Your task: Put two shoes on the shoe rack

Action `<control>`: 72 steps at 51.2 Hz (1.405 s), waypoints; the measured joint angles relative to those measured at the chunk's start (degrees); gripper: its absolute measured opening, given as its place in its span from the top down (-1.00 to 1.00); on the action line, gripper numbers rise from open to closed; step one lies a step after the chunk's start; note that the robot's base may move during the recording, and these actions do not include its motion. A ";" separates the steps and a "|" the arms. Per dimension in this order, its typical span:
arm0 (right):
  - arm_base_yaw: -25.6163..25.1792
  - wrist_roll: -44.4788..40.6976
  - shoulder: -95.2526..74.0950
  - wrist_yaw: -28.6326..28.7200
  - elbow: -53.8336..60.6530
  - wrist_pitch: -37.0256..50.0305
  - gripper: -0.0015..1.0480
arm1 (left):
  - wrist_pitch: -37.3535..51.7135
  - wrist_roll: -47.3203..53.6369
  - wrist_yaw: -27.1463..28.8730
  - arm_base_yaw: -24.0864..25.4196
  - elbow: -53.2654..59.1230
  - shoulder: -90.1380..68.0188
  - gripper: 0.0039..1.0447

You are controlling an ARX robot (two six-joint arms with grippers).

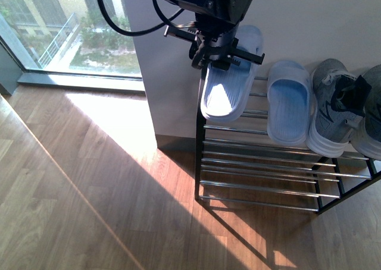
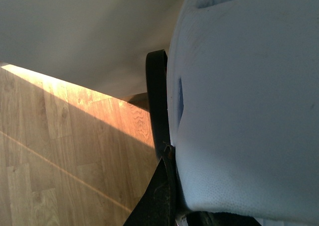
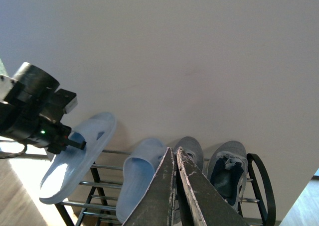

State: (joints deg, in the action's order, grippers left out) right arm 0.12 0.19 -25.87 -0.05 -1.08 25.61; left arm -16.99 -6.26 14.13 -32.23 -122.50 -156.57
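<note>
Left gripper [image 1: 221, 51], seen from the front, clamps the first slide [image 1: 229, 79] over the rack's [image 1: 262, 190] left end; its mate [image 1: 289, 103] and the sneakers [image 1: 336, 106] already lie there, so it looks ready to lower and let go.

Wrist view: slide fills it, fingers partly hidden.

Right gripper [image 3: 176, 159]: closed, empty.

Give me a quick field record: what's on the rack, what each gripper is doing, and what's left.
rack top shelf: shoe rack carries one slide sandal and two grey sneakers
left gripper: left gripper shut on the second slide, its heel end overhanging the rack's left end
right gripper: right gripper shut, empty, pointing at the rack
remaining: release the held slide
</note>
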 joint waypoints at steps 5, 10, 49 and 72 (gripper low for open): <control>0.00 0.00 3.19 0.00 0.00 -3.02 0.97 | -6.12 -0.63 0.81 -0.39 -11.15 -6.71 0.97; 0.00 0.00 5.73 0.00 0.00 -5.49 0.97 | -12.28 -0.85 0.81 -0.55 -22.18 -13.44 0.97; -0.02 0.00 25.29 0.02 0.00 -25.31 0.97 | -21.05 -3.06 -0.28 -1.53 -42.47 -25.53 -0.45; -0.02 0.00 25.53 0.04 0.00 -25.53 0.97 | 18.27 -6.88 5.57 0.37 17.00 14.47 -0.83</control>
State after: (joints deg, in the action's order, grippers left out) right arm 0.10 0.19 -0.34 -0.01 -1.08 0.08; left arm 1.28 -13.15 19.70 -31.86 -105.49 -142.10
